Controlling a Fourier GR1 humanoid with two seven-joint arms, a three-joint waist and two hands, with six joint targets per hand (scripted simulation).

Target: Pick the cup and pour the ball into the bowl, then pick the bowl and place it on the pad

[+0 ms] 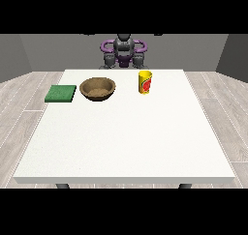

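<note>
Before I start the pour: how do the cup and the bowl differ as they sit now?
The cup is yellow with a red mark, tall and narrow; the bowl is brown, wide and shallow. The cup stands nearer the view's right, the bowl beside the green pad. Both sit upright on the table, untouched by either hand.
</note>
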